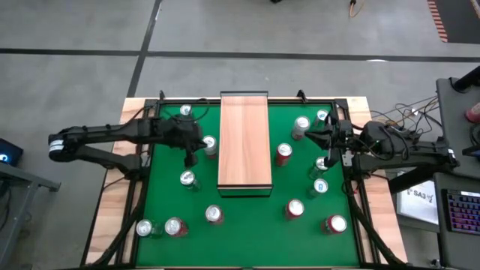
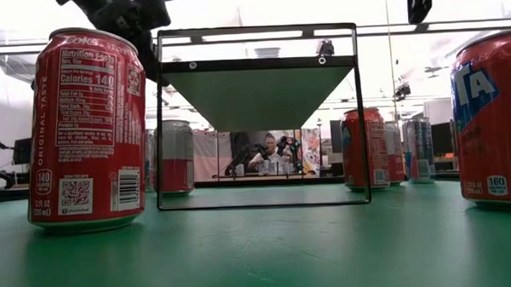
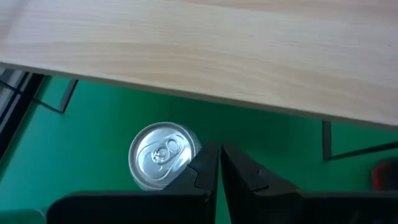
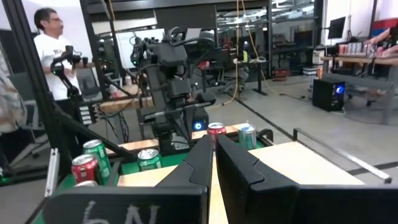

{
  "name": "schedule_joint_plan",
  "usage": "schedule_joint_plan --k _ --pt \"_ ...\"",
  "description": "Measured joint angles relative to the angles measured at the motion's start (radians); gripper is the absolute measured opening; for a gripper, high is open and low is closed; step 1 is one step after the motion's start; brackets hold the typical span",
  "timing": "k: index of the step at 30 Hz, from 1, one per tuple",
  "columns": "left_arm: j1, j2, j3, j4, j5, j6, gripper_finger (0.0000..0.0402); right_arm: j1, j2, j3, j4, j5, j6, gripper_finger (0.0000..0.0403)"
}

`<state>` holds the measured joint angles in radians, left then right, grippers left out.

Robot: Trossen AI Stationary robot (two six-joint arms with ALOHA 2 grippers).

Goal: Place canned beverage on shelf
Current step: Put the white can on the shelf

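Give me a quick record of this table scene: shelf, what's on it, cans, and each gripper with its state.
shelf: shelf, wooden board on a dark frame, mid-table
on shelf: nothing
cans: scattered upright on the green mat, both sides of the shelf
left gripper: left gripper, shut, holding nothing, above the mat beside a silver-topped can near the shelf's edge
right gripper: right gripper, shut, holding nothing, at the table's right side

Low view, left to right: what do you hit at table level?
Big red can → shelf frame's left post → far red can → frame's right post → red can → silver-blue can → big red can cut off at the edge.
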<state>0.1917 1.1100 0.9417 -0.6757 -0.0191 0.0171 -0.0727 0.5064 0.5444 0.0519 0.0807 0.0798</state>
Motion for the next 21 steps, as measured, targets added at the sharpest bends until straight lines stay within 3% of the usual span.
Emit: schedule_joint_plan --k 7,16,21 --pt "0.0 0.1 0.071 -0.137 -0.001 0.003 0.0066 0.0 0.003 0.001 -0.037 0.0 -0.039 0.0013" --pt "0.0 0.169 0.072 -0.155 -0.24 0.041 0.0231 0.0 0.0 0.001 -0.048 0.0 -0.028 0.0013" --pt "0.0 0.194 0.072 -0.136 -0.251 0.086 0.0301 0.0 0.0 0.001 -0.048 0.0 -0.028 0.0013"
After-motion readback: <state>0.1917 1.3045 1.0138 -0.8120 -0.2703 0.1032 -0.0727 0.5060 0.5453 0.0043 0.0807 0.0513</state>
